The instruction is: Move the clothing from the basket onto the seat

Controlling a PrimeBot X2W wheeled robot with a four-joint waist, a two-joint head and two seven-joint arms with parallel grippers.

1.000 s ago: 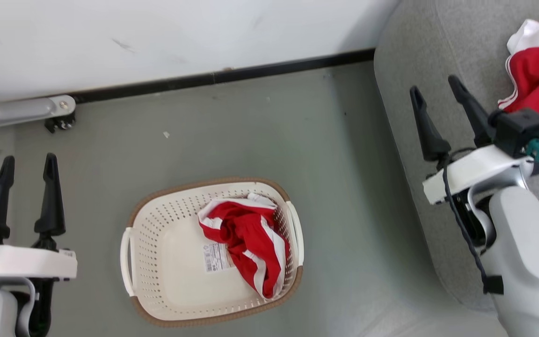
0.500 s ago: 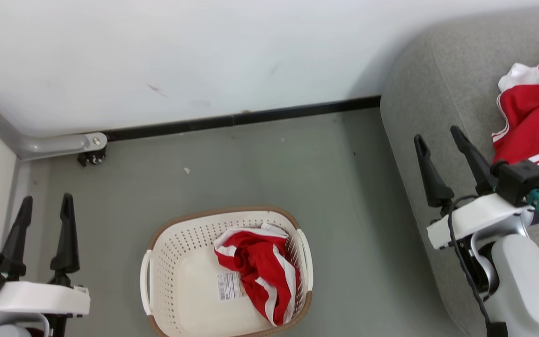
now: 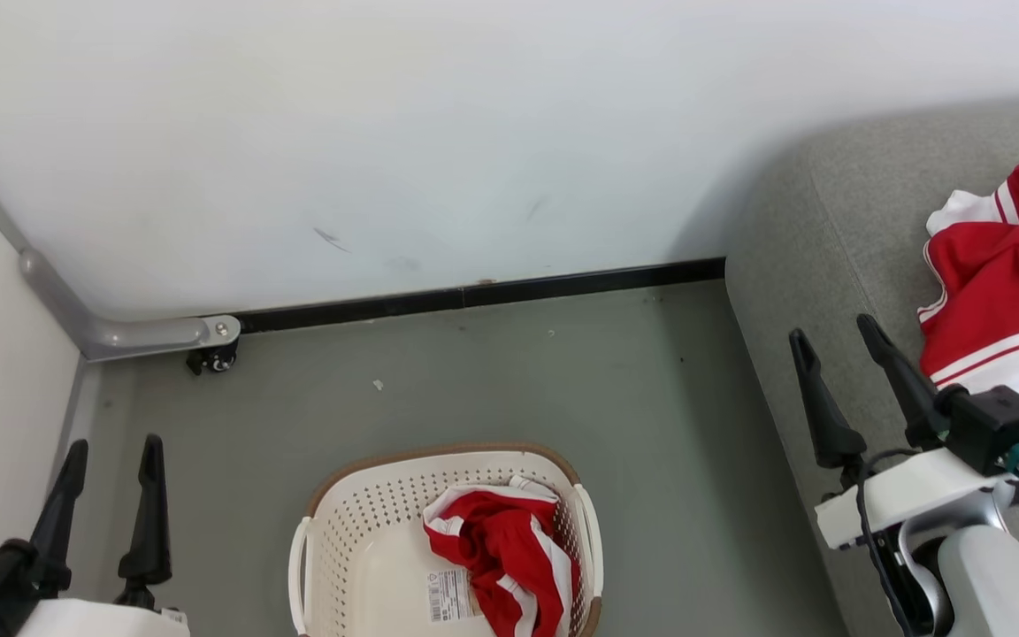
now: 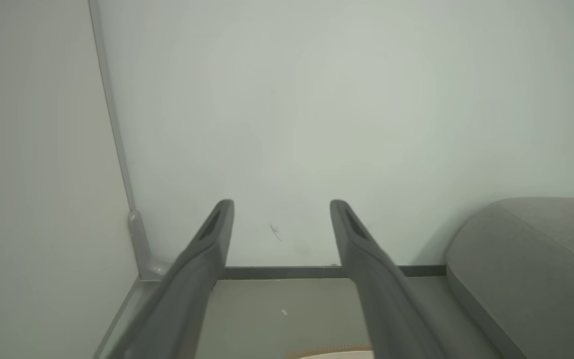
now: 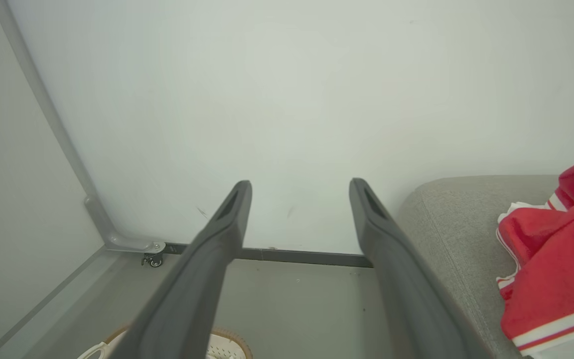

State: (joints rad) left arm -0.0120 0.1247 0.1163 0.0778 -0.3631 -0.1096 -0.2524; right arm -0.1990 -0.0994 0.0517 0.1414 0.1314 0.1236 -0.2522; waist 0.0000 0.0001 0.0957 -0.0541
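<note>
Over the last second our view has swung upward. More of the wall (image 3: pixel 474 133) now shows, and the basket (image 3: pixel 359 509) has slid down to the bottom edge of the head view. We take that as our own head and waist rising, not as the basket shifting on the floor (image 3: pixel 492 372).

Both claws stay open as they move. The left claw (image 3: pixel 115 444) stands spread wide with nothing between its fingers, and the right claw (image 3: pixel 831 329) is just as wide and just as empty.

One red garment (image 3: pixel 996 292) lies on the seat (image 3: pixel 828 221), just to the right of the right claw's outer finger; we cannot tell whether the two touch. The other garment (image 3: pixel 501 548) sits crumpled against the basket's right-hand wall, between the two claws and behind their fingertips.

So we judge the job half done: one piece is delivered and one is left. Rising takes us away from the basket, so we would have to bend and look down again before either claw could reach that piece.
</note>
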